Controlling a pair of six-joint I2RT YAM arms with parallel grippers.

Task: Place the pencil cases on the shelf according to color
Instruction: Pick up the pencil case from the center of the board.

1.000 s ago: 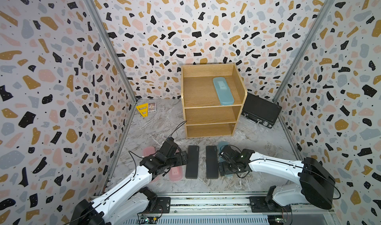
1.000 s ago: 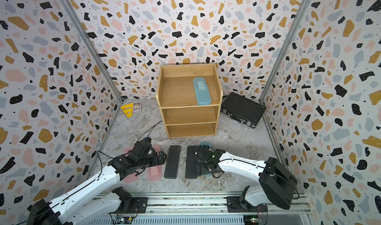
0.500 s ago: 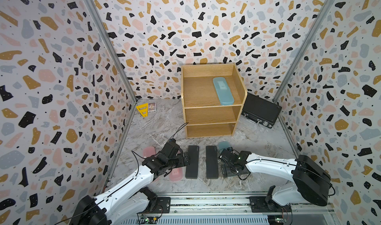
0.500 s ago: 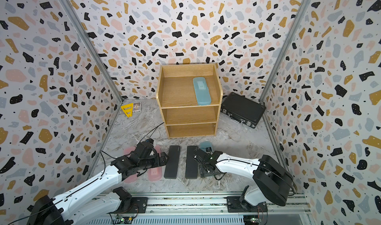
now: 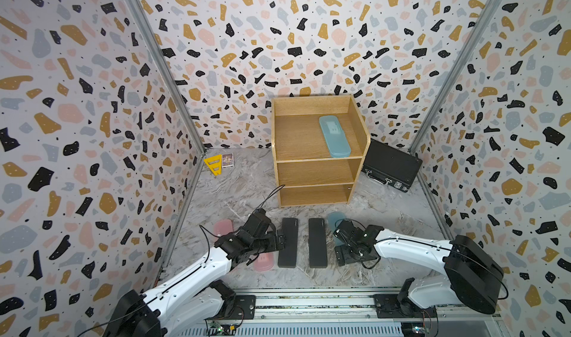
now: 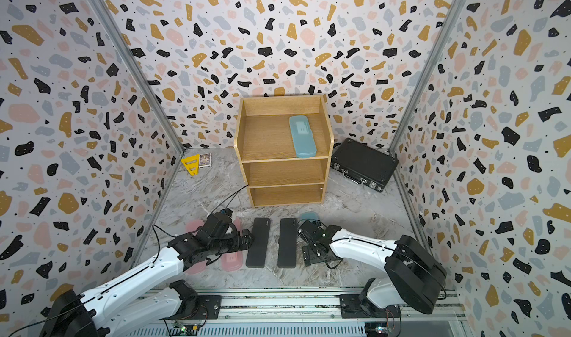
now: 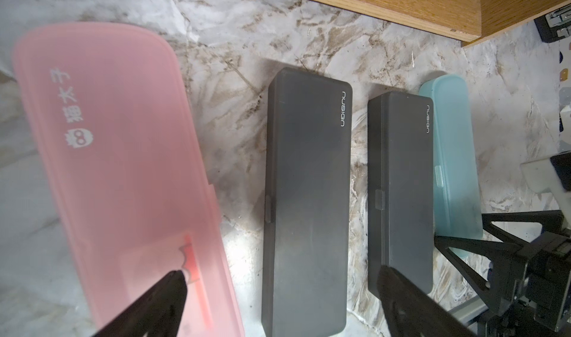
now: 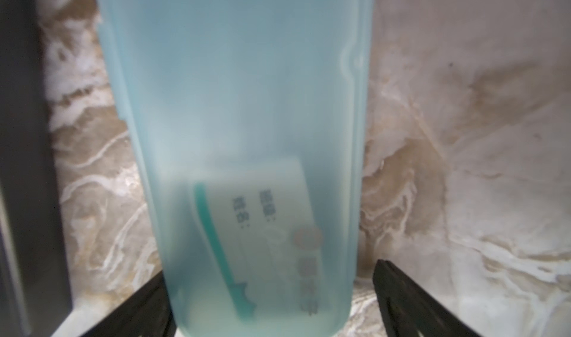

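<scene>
At left, pink cases (image 5: pixel 222 228) lie on the floor. Your L gripper (image 7: pixel 281 279) is spread wide above a black case (image 7: pixel 306 202). Your R gripper (image 8: pixel 268 279), also wide, straddles the floor teal case (image 8: pixel 241 103) w/o squeezing it. The 2nd teal case (image 5: pixel 334 136) sits on the shelf (image 5: pixel 312 173), top tier.

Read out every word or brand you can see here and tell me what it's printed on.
"猫太子": pink case.
"nusign": black case beside it.
"nusign": second black case.
Label inside the teal case: blurred, unreadable.
Small card: too small to read.
</scene>
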